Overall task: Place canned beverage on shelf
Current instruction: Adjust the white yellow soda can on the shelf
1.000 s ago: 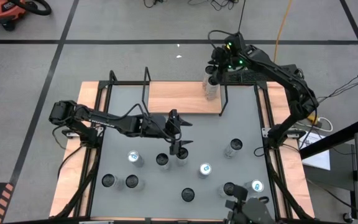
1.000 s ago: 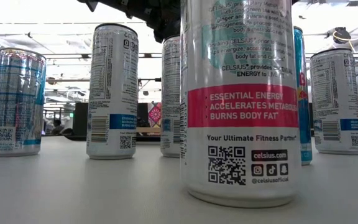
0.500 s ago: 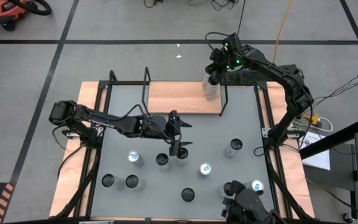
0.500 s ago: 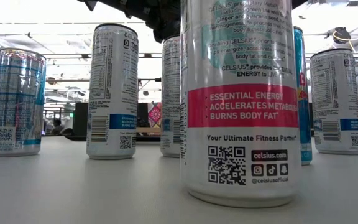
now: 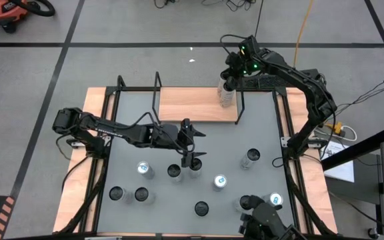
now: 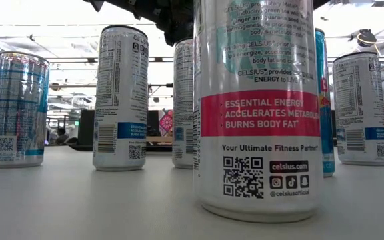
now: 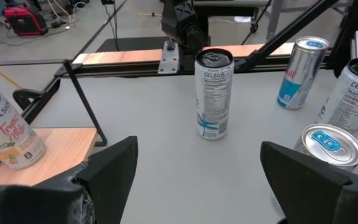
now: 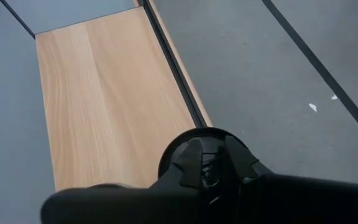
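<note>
A pale canned beverage (image 5: 226,94) stands upright on its base at the right end of the shelf (image 5: 192,105), a light-wood board with black rod ends at the table's far side. My right gripper (image 5: 231,75) is shut and hovers right over that can; in the right wrist view the can's dark round top (image 8: 204,163) shows just past the shut fingers (image 8: 166,200). My left gripper (image 5: 191,141) waits open over the table's middle with nothing between its fingers (image 7: 110,168). From there the same can (image 7: 6,134) shows on the board (image 7: 55,152). My right gripper comes at the can from above, slanting down from the far right. Its shut fingers hide where they meet the can's top, so I cannot tell whether they touch it.
Several more cans stand upright on the grey tabletop's near half, among them a Celsius can (image 7: 214,93), a blue-and-silver can (image 7: 300,71) and one close under my left gripper (image 7: 331,140). In the low view a large Celsius can (image 6: 257,107) fills the foreground.
My right gripper has sunk a little over the can on the shelf. The can has stayed upright in the same spot on the board.
</note>
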You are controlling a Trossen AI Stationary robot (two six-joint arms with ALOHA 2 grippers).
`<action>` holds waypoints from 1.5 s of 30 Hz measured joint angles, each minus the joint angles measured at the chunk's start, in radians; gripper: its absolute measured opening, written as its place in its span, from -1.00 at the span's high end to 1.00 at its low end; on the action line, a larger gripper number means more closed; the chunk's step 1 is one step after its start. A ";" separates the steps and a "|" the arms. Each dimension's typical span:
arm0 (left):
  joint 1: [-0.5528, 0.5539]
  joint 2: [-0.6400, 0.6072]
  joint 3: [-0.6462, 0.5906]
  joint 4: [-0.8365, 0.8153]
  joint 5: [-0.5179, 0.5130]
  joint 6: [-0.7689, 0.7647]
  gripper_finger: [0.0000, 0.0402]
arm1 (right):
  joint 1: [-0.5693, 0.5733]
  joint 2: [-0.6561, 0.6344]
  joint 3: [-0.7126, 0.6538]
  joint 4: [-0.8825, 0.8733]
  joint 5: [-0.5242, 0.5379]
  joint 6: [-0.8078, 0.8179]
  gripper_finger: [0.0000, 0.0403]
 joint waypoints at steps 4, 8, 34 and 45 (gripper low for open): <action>-0.004 0.000 0.000 0.000 0.000 0.000 -0.69 | 0.000 0.000 0.000 -0.006 0.000 0.001 1.00; -0.007 0.000 0.000 0.000 0.000 0.000 -0.69 | 0.000 -0.005 0.000 -0.018 0.003 0.002 1.00; -0.013 0.000 0.000 0.003 0.000 -0.001 -0.69 | 0.001 -0.097 -0.005 -0.037 0.065 0.006 1.00; -0.013 0.000 0.000 0.032 0.000 0.007 -0.69 | 0.000 -0.108 -0.003 -0.218 0.261 0.077 1.00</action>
